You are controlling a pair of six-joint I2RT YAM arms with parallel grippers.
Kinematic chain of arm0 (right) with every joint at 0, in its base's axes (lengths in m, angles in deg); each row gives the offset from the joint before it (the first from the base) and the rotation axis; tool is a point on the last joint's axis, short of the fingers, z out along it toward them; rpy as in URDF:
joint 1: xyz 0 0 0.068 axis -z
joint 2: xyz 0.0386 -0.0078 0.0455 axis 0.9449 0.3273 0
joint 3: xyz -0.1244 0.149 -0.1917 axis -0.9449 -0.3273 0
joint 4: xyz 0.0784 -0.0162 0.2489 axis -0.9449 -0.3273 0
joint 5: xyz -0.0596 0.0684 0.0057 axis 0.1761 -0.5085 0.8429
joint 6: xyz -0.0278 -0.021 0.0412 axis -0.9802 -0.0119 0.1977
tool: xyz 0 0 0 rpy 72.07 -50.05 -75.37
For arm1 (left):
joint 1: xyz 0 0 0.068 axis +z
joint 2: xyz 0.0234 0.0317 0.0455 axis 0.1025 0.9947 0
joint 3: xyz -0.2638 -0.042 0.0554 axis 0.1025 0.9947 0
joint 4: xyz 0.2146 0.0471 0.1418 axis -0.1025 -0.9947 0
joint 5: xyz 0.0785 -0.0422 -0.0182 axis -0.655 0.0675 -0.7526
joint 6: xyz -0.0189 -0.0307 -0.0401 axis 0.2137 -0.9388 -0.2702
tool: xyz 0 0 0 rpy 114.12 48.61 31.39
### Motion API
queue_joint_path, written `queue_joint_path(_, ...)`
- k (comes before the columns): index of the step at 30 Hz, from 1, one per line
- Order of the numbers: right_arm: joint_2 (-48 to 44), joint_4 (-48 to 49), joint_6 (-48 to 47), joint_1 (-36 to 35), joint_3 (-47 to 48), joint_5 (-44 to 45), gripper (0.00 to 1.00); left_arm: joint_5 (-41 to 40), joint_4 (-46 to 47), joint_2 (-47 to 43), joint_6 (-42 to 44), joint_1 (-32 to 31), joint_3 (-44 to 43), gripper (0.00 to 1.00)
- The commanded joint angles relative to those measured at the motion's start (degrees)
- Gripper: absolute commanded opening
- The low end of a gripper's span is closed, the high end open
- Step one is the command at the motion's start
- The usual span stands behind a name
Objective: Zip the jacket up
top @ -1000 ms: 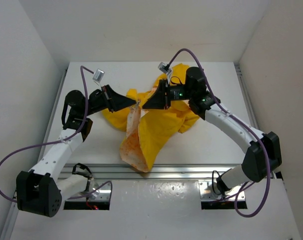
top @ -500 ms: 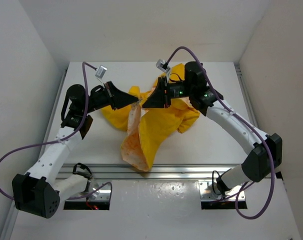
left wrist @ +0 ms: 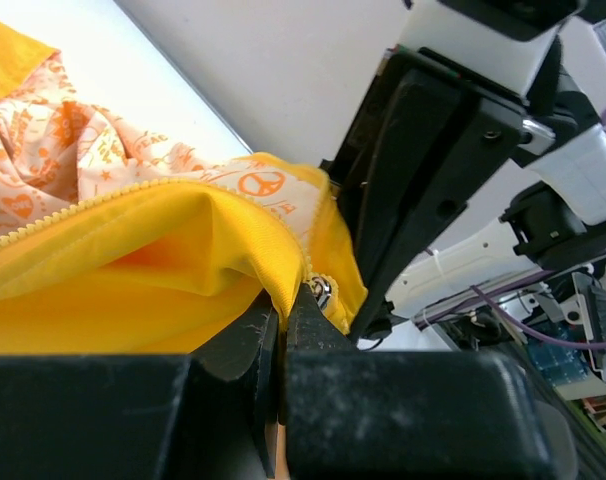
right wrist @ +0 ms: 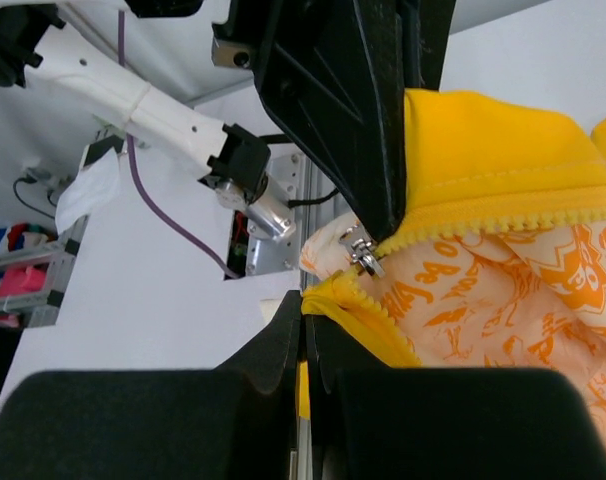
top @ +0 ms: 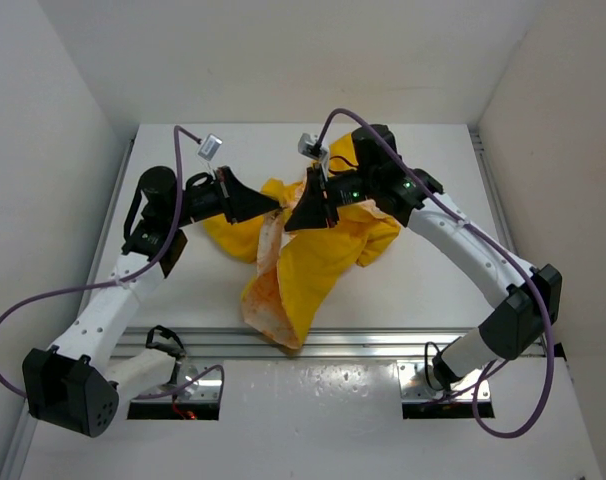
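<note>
The yellow jacket (top: 313, 255) with its white, orange-printed lining (top: 266, 290) hangs from both grippers over the middle of the table, its lower end draped toward the front rail. My left gripper (top: 279, 204) is shut on one zipper edge of the jacket (left wrist: 183, 250). My right gripper (top: 289, 212) is shut on the other zipper edge (right wrist: 348, 300). The two grippers are almost tip to tip. The metal zipper slider (right wrist: 361, 250) sits between them; it also shows in the left wrist view (left wrist: 321, 290).
The aluminium rail (top: 383, 345) runs along the table's front edge under the jacket's hanging end. White walls close in the table on the left, right and back. Purple cables (top: 43, 300) loop off both arms.
The right gripper has shifted slightly toward the front of the table and the left has barely moved, both still holding the jacket edges close together. The jacket's hanging part has barely moved.
</note>
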Motion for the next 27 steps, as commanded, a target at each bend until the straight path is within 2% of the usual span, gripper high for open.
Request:
queue_joint_path(1, -1.0, -8.3, -4.8, -2.4, 1.1, -5.2, 0.00, -2.7, 11.4, -2.4, -2.9, 1.6, 0.1, 0.00)
queue_joint_path(11, -2.0, -9.2, -6.3, -2.2, -0.2, -4.6, 0.00, -1.1, 13.4, -2.4, -5.4, 1.6, 0.6, 0.00)
queue_joint_path(13, -2.6, -7.9, -5.2, -2.1, -0.9, -4.6, 0.00, -1.1, 13.9, -2.4, -5.9, 1.6, 0.6, 0.00)
queue_joint_path(15, -2.9, -2.6, -2.6, -1.1, -2.7, -4.5, 0.00, -1.1, 13.9, -2.4, -6.5, 1.6, 1.2, 0.00)
queue_joint_path(17, -3.4, 2.5, 3.8, 0.2, -3.8, -4.5, 0.04, -0.6, 14.7, -2.9, -7.0, 1.6, 1.8, 0.00)
queue_joint_path(20, -3.8, 12.9, 13.5, 2.1, -7.4, -5.3, 0.16, -0.6, 14.7, -2.9, -7.0, 1.6, 2.3, 0.00)
queue_joint_path(21, -3.7, 17.8, 17.6, 2.6, -8.2, -5.6, 0.25, -0.6, 14.7, -2.9, -7.5, 1.6, 2.3, 0.00)
queue_joint_path(27, -2.8, 34.1, 33.0, 2.9, -12.4, -5.5, 0.45, -0.6, 15.9, -2.9, -8.1, 1.6, 2.8, 0.00)
